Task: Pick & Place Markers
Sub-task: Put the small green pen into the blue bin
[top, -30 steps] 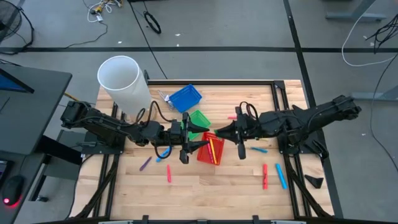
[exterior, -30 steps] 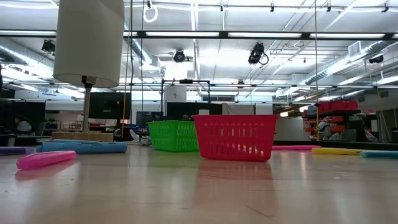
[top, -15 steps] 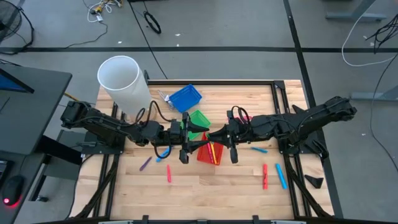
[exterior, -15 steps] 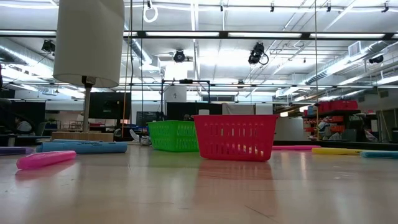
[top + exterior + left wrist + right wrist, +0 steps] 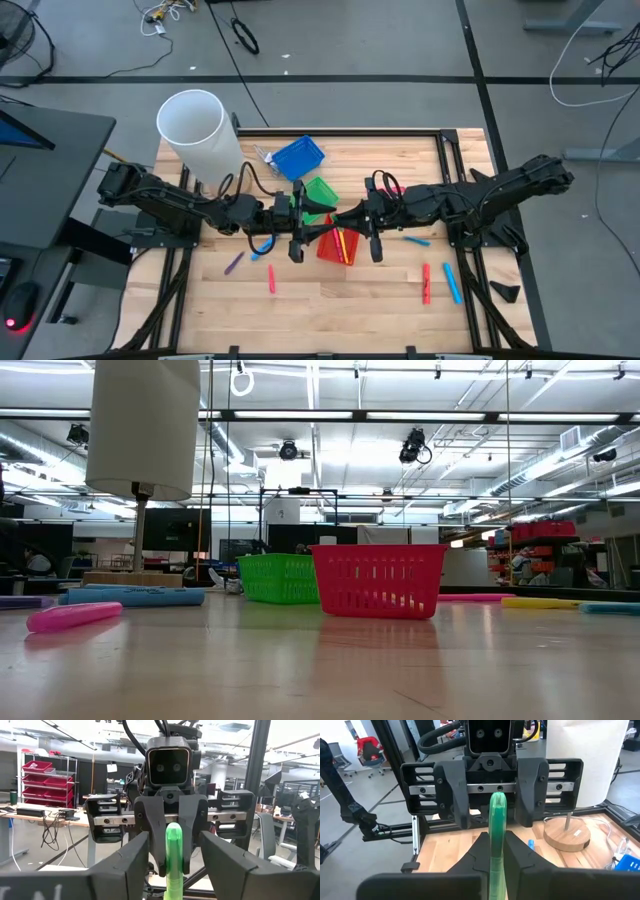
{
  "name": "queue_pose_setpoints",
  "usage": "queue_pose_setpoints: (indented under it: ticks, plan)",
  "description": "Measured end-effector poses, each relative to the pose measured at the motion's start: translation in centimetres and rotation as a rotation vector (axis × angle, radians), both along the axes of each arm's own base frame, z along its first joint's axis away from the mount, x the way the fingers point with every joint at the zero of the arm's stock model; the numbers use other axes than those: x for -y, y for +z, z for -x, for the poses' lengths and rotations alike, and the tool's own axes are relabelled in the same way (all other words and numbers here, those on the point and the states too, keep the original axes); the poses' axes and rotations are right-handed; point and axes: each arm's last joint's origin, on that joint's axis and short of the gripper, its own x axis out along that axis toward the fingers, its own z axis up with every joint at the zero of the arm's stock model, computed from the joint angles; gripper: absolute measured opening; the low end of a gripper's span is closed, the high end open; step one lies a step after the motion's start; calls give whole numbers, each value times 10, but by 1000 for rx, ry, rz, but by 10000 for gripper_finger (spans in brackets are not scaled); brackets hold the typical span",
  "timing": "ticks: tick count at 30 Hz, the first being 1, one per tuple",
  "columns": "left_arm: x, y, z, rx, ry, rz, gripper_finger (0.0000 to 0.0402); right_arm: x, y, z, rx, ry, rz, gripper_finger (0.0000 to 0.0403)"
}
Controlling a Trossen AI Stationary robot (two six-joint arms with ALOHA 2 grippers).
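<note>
- Wooden table (image 5: 330, 300) under bright ceiling lights, seen level from its near edge in the low view: a pink marker (image 5: 72, 617) lies closest, with a long blue marker (image 5: 130, 598) just behind it.
- Farther in, a red basket (image 5: 379, 581) stands on the boards with a green basket (image 5: 277, 578) behind it; from above, a blue basket (image 5: 299, 157) sits beyond the green one.
- Over the red basket the two grippers meet nose to nose.
- Right gripper (image 5: 496, 862) has its fingers clenched on a green marker (image 5: 497, 835), which reaches toward the other arm.
- Left gripper (image 5: 172, 865) has its fingers parted on either side of that same green marker, not pressing it.
- Loose markers lie on the table: a purple marker (image 5: 233, 263) and a red marker (image 5: 271, 279) on the left side, another red one (image 5: 426, 283) and a blue one (image 5: 453, 283) on the right.
- At the far left corner a white cylinder (image 5: 198, 130) stands on its post.
</note>
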Motion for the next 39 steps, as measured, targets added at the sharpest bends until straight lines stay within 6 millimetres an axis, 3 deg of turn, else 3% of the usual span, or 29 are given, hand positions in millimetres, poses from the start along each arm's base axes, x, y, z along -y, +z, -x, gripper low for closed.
queue_pose_setpoints:
  ticks: [17, 30, 39]
  plan:
    - [1, 0, 0, 3, -27, -6, 37, -1, 0, 0, -1, 19, 0, 45]
    - [0, 0, 0, 3, 4, 1, 37, 0, 3, 3, 10, 19, 19, 80]
    - [0, 0, 0, -1, 10, 0, 37, 10, 10, 27, -45, -49, 121, 127]
